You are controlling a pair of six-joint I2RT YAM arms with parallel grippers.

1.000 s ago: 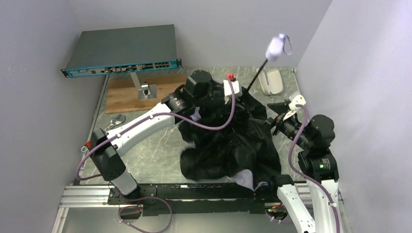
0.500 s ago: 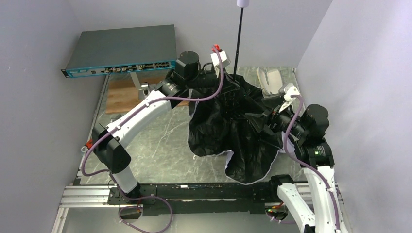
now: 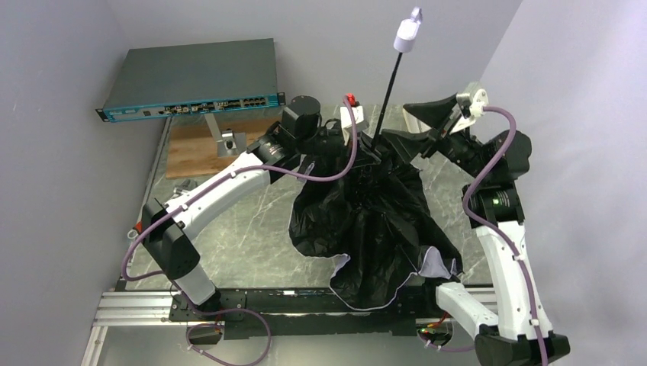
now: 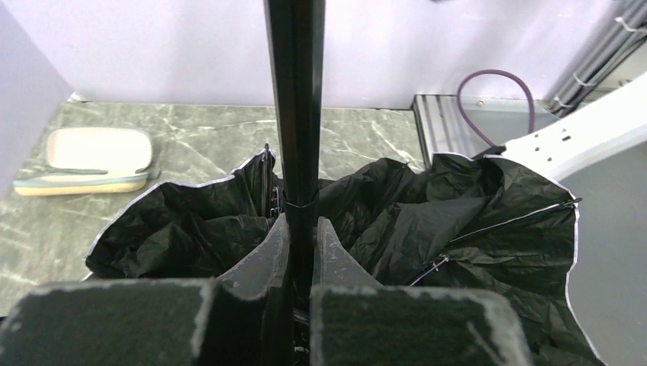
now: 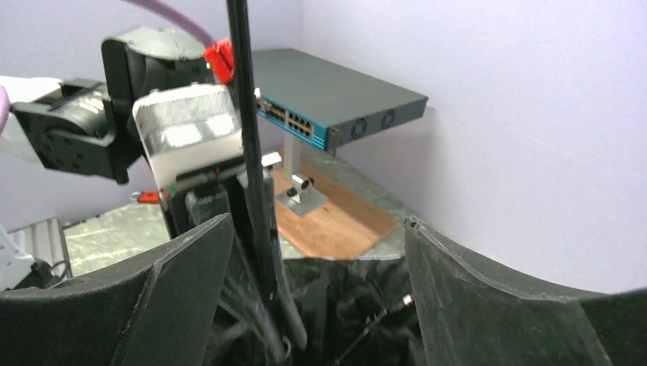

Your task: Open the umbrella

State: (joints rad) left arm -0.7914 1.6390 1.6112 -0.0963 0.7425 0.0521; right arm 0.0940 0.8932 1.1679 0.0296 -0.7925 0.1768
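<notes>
The umbrella lies half spread, its black canopy [image 3: 374, 221] inside-up on the table. Its thin black shaft [image 3: 389, 88] rises to the white handle [image 3: 407, 32], leaning right. My left gripper [image 3: 365, 145] is shut on the shaft low down, just above the canopy; the left wrist view shows the shaft [image 4: 296, 99] pinched between the fingers [image 4: 276, 248], with the canopy [image 4: 427, 221] beyond. My right gripper [image 3: 426, 131] is open above the canopy's back right edge, beside the shaft. In the right wrist view the shaft [image 5: 248, 152] stands by its left finger [image 5: 183, 290], and a rib tip [image 5: 407, 300] lies between the jaws.
A grey network switch [image 3: 194, 76] on a stand and a wooden board [image 3: 198, 149] are at the back left. A cream oblong case [image 4: 95, 156] lies on the marble table [image 3: 236, 229] near the back wall. Walls close in on the left, back and right.
The shaft has tipped from upright to leaning right, the handle lower. My right gripper rose from the canopy's right side to the back beside the shaft. The canopy sagged toward the front.
</notes>
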